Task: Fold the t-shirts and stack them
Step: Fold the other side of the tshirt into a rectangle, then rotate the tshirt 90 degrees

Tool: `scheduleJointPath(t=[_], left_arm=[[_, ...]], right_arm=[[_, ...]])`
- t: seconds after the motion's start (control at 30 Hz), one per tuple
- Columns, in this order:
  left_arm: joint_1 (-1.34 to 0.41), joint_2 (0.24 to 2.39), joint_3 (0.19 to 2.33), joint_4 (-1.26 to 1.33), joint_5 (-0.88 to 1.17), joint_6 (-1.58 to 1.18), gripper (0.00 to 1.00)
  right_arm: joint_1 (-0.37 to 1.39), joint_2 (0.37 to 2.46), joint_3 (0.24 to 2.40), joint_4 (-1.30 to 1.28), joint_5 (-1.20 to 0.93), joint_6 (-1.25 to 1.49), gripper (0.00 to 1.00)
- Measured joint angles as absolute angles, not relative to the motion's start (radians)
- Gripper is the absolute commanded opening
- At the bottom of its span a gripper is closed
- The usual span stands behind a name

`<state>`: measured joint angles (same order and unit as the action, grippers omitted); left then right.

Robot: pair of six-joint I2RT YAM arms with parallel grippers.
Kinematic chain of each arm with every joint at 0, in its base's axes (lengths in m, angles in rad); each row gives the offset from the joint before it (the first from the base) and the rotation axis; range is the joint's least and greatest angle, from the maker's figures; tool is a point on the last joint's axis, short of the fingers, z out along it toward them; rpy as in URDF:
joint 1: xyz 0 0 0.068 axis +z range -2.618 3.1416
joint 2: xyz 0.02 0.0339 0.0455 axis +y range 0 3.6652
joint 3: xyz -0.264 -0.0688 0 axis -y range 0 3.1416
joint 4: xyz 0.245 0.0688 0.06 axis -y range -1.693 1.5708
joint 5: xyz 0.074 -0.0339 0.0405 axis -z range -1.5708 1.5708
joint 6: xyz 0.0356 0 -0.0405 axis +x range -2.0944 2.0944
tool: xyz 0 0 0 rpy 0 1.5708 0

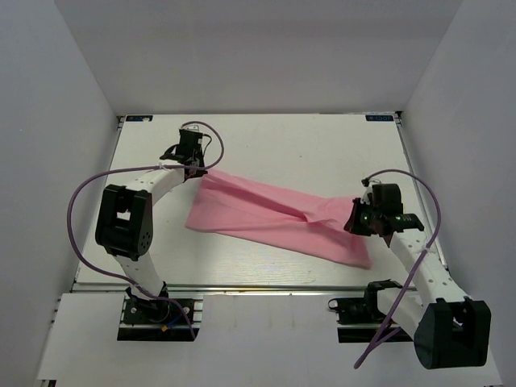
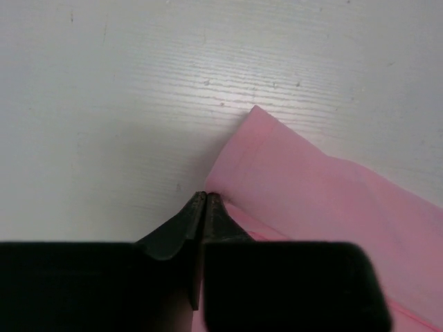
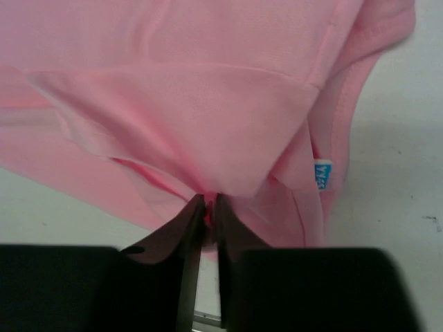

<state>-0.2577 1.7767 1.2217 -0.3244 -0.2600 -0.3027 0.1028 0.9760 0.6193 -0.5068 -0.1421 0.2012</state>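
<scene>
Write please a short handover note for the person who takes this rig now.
Left gripper: shut on the pink t-shirt, at an edge near its far-left corner.
Right gripper: shut on the same shirt, close to the blue label.
Shirt: stretched diagonally across the table between both arms.
Done: both ends gripped; it looks folded lengthwise.
To do: finish the fold, lay it flat.

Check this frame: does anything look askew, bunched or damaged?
Nothing damaged or spilled. The pink t-shirt lies askew, stretched diagonally across the table between the left end effector and right end effector, with loose folds bunched up near the right one.
</scene>
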Motion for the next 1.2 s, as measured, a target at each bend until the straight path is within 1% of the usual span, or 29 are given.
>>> scheduleJointPath(t=[0.07, 0.1, 0.13, 0.17, 0.33, 0.43, 0.57, 0.7, 0.83, 0.9, 1.03, 1.2], left_arm=[[-0.258, 1.776, 1.218, -0.345, -0.274, -0.313, 0.32], [-0.257, 1.776, 1.215, -0.356, -0.282, -0.316, 0.42], [-0.257, 1.773, 1.207, -0.364, -0.292, -0.319, 0.68], [-0.257, 1.768, 1.196, -0.377, -0.302, -0.324, 0.99], [-0.256, 1.719, 1.179, -0.475, -0.357, -0.381, 0.99], [-0.255, 1.7, 1.224, -0.539, -0.385, -0.405, 0.99], [-0.253, 1.7, 1.306, -0.544, -0.363, -0.404, 0.99], [-0.26, 1.716, 1.333, -0.476, -0.191, -0.337, 0.99], [-0.273, 1.804, 1.358, -0.411, 0.019, -0.292, 0.99], [-0.281, 1.856, 1.359, -0.397, 0.091, -0.281, 0.99], [-0.292, 1.91, 1.327, -0.383, 0.171, -0.271, 0.99], [-0.292, 1.908, 1.227, -0.35, 0.191, -0.275, 0.99]], right_arm=[[0.105, 0.968, 0.597, -0.536, -0.132, 0.238, 0.45], [0.105, 0.959, 0.587, -0.553, -0.13, 0.251, 0.87], [0.105, 0.948, 0.581, -0.572, -0.129, 0.266, 0.9], [0.105, 0.933, 0.581, -0.595, -0.128, 0.265, 0.9], [0.105, 0.862, 0.615, -0.653, -0.133, 0.278, 0.9], [0.105, 0.876, 0.672, -0.653, -0.164, 0.275, 0.9], [0.107, 0.925, 0.709, -0.606, -0.241, 0.27, 0.9], [0.109, 0.984, 0.715, -0.548, -0.295, 0.276, 0.9], [0.113, 1.098, 0.744, -0.463, -0.342, 0.289, 0.9], [0.114, 1.159, 0.745, -0.412, -0.355, 0.308, 0.9], [0.113, 1.244, 0.721, -0.345, -0.335, 0.358, 0.9], [0.11, 1.285, 0.662, -0.312, -0.258, 0.44, 0.9]])
